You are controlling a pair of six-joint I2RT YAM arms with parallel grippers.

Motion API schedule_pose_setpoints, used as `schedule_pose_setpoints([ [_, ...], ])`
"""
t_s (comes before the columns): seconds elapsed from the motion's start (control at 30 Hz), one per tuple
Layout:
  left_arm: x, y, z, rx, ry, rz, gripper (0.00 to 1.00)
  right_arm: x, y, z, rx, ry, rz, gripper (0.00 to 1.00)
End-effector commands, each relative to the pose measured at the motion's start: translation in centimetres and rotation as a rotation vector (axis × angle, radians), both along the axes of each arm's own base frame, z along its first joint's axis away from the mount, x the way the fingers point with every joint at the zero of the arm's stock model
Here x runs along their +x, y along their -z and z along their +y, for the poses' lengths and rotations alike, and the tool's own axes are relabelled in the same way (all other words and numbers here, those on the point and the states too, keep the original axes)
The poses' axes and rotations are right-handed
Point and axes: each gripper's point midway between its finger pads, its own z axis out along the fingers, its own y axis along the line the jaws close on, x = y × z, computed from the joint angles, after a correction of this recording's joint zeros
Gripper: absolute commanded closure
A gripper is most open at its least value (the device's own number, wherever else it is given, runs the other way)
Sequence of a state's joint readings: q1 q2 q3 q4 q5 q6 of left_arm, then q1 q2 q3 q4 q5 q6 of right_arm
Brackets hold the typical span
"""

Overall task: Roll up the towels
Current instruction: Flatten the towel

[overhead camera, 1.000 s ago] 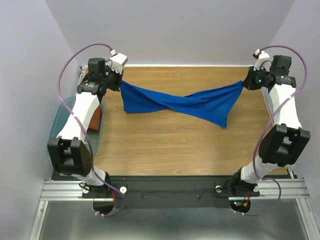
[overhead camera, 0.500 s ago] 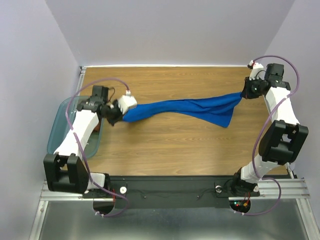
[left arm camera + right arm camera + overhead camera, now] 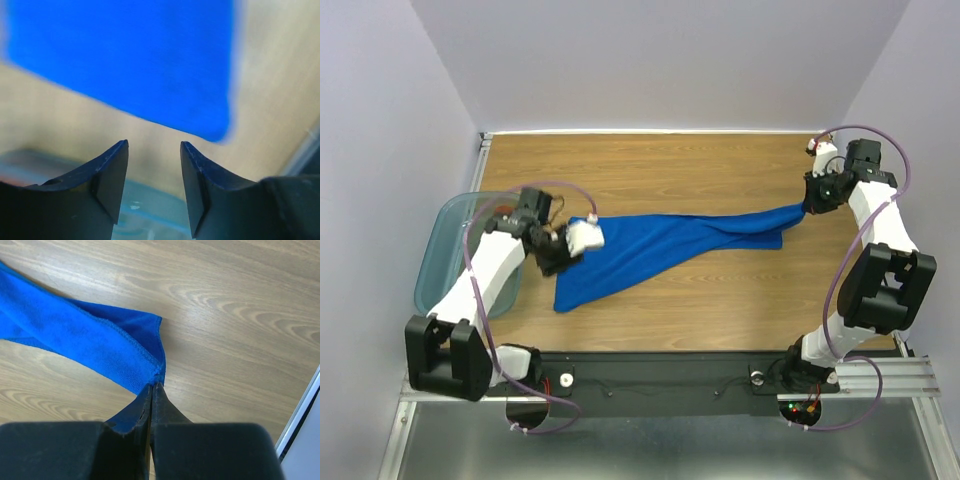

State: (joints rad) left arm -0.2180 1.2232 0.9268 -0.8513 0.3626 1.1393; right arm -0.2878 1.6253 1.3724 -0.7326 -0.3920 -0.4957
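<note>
A bright blue towel [image 3: 660,245] lies stretched across the wooden table [image 3: 670,160], wide at its left end and drawn to a narrow point at the right. My left gripper [image 3: 558,256] hovers at the towel's left end, open, with nothing between its fingers. In the left wrist view the towel [image 3: 125,60] sits blurred beyond the open left gripper [image 3: 154,145]. My right gripper [image 3: 807,205] is shut on the towel's right corner, low over the table. In the right wrist view that corner of the towel [image 3: 85,340] is pinched at the tips of my right gripper [image 3: 152,385].
A translucent teal bin [image 3: 440,250] stands at the table's left edge, beside and partly under my left arm; its rim [image 3: 150,210] shows below the left fingers. Purple-grey walls close in the table at the back and both sides.
My left gripper came down toward the near left, opened and let go of the towel. The towel's left end dropped and spread on the table. The right gripper stayed shut on its corner.
</note>
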Motion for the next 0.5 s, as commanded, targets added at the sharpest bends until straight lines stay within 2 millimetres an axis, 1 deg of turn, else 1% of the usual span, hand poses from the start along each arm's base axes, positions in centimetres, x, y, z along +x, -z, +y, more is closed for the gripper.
schedule_pose_setpoints([
  [0.0, 9.7, -5.1, -1.8, -0.173, -0.256, -0.195, 0.47, -0.2, -0.3, 0.1, 0.003, -0.030, -0.006, 0.99],
  [0.03, 11.7, -6.3, -1.8, -0.193, -0.303, -0.223, 0.50, 0.0, -0.5, 0.3, 0.013, -0.035, -0.010, 0.99],
  [0.07, 13.2, -6.5, -1.9, -0.228, -0.381, -0.222, 0.53, 0.1, -0.4, 0.4, 0.021, -0.036, -0.008, 0.99],
  [0.1, 14.6, -4.9, -1.7, -0.213, -0.432, -0.183, 0.59, 0.2, -0.1, 0.4, 0.031, -0.034, 0.001, 0.99],
  [0.13, 16.4, -5.6, -1.6, -0.225, -0.471, -0.200, 0.63, 0.4, -0.4, 0.5, 0.038, -0.035, -0.006, 0.99],
  [0.17, 17.2, -5.1, -1.5, -0.226, -0.503, -0.181, 0.66, 0.6, -0.4, 0.6, 0.045, -0.036, -0.006, 1.00],
  [0.2, 17.9, -3.2, -1.5, -0.221, -0.540, -0.121, 0.67, 0.7, -0.3, 0.6, 0.051, -0.034, -0.002, 0.99],
  [0.23, 19.0, -3.5, -1.5, -0.231, -0.557, -0.127, 0.67, 0.8, -0.4, 0.7, 0.058, -0.035, -0.004, 0.99],
  [0.27, 19.8, -2.3, -1.3, -0.227, -0.587, -0.110, 0.67, 1.1, -0.7, 0.7, 0.060, -0.033, -0.012, 0.99],
  [0.33, 20.4, -1.6, -1.3, -0.223, -0.596, -0.100, 0.64, 1.3, -0.6, 0.8, 0.072, -0.031, -0.009, 1.00],
  [0.37, 21.0, -1.6, -1.4, -0.229, -0.606, -0.107, 0.63, 1.4, -0.7, 0.8, 0.075, -0.031, -0.011, 0.99],
  [0.4, 21.1, -0.7, -1.5, -0.231, -0.607, -0.078, 0.60, 1.6, -0.7, 0.8, 0.075, -0.031, -0.011, 0.99],
  [0.47, 21.4, -0.1, -1.5, -0.228, -0.618, -0.066, 0.56, 1.7, -0.7, 0.7, 0.072, -0.032, -0.011, 0.99],
])
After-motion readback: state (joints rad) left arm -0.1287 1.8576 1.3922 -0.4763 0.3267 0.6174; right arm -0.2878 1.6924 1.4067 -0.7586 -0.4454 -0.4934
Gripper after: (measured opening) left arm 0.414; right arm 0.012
